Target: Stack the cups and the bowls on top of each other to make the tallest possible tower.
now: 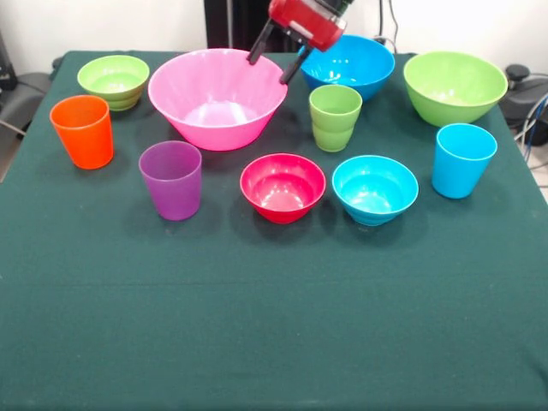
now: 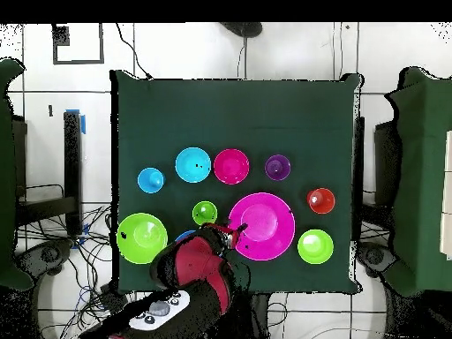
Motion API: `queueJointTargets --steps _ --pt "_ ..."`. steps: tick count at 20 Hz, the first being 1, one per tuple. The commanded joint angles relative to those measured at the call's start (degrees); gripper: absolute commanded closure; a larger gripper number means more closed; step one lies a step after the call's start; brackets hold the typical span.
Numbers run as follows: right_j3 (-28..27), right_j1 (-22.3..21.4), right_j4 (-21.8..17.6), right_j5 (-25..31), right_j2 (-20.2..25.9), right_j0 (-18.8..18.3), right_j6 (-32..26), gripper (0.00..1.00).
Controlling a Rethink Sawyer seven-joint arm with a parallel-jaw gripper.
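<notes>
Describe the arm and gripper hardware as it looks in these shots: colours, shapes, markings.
The gripper has two thin black fingers under a glossy red, rounded housing with a dark part on top. From overhead, the arm is bulky, red and black, and a light grey panel with round dark buttons sits near its base. No cables or lettering can be made out.

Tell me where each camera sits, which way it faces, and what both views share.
Front view: sits across the table facing the robot, looking down on the green cloth table; only the red arm's end and open gripper show, at the top.
Overhead view: above the table looking straight down, robot base at the bottom; the red and black arm reaches up.
Shared: the gripper at the large glossy pink plastic bowl.
</notes>
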Motion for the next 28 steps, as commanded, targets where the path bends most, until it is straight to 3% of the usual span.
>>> queueJointTargets --steps 1,4,6,9,12,15,16,18,19,21,24,28 --pt "-5.97 -3.40 1.00 9.83 4.90 -2.25 6.27 0.00" --pt "-4.39 -2.71 0.65 6.20 7.23 -3.52 8.27 0.00" --pt "-2.97 -5.66 -0.01 9.59 13.56 -7.62 7.52 0.00" --pt "-1.49 -9.73 0.43 15.51 19.09 -10.65 6.57 0.00" --pt "2.66 -13.33 0.14 14.32 28.86 -18.19 6.27 0.00" --pt "8.57 -18.01 -2.57 12.06 39.75 -27.33 3.99 0.00" --pt "10.19 -20.21 -3.36 13.20 41.05 -28.29 2.85 0.00" --pt "8.40 -23.39 -4.04 17.25 32.92 -19.81 3.41 0.00" --pt "7.84 -23.51 -4.20 17.91 32.74 -18.85 3.45 0.00" --pt "7.47 -22.36 -3.29 16.19 34.08 -18.61 5.27 0.00" --pt "4.38 -18.85 -1.30 15.91 30.71 -15.43 7.35 0.00" --pt "1.40 -11.75 -1.02 9.20 29.69 -17.39 7.72 0.00"
